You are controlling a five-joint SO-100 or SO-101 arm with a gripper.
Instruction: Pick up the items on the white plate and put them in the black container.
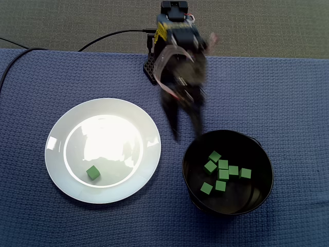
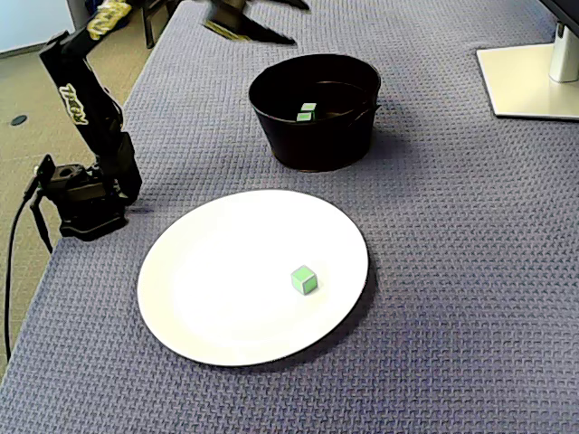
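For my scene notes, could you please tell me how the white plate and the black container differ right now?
The round white plate is flat and shallow; the round black container is deep, with tall walls. The plate holds one small green cube; the container holds several green cubes. Both are round and sit on the blue woven cloth.

1 green cube (image 1: 92, 172) sat at 7 o'clock on the white plate (image 1: 139, 170); more green cubes (image 1: 223, 164) lay inside the black container (image 1: 195, 154), at the plate's 3 o'clock.
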